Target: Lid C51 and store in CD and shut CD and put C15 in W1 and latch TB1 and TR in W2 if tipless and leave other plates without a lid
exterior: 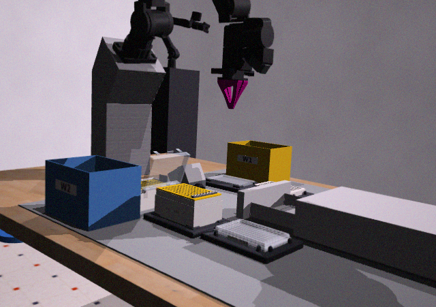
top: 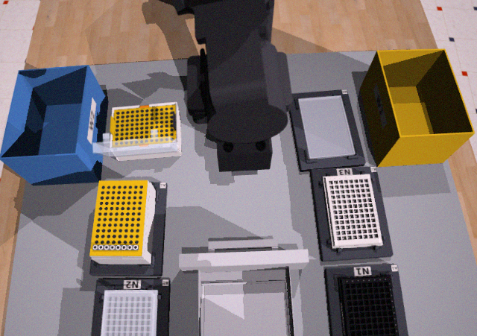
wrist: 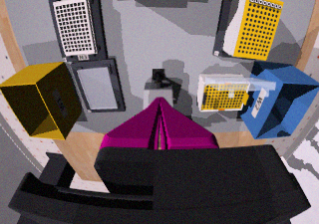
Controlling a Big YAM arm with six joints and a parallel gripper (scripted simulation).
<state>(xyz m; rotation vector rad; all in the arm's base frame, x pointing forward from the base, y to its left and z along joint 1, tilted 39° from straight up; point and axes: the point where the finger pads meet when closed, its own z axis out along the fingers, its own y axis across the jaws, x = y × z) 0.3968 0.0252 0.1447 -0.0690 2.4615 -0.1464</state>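
Observation:
My gripper (exterior: pixel 231 94) has magenta fingers, is shut and empty, and hangs high above the middle back of the bench; it also shows in the wrist view (wrist: pixel 159 124). The clear plate (top: pixel 130 311) sits in nest N2 without a lid. The lid (top: pixel 326 126) lies on the lid park. The white plate (top: pixel 352 209) sits in nest N3. The tip box TB1 (top: pixel 144 127) stands next to the blue bin W2 (top: pixel 50 122) with its clear lid raised. The tip rack TR (top: pixel 121 218) shows one row of tips at its near end. The cooler's drawer (top: pixel 244 302) is pulled out.
The yellow bin W1 (top: pixel 419 101) stands at the back right. A black plate (top: pixel 366 305) sits in nest N1. The cooler housing (exterior: pixel 366 222) fills the front right. The arm's body (top: pixel 238 74) hides the bench to the right of the tip box, and the green key is not visible.

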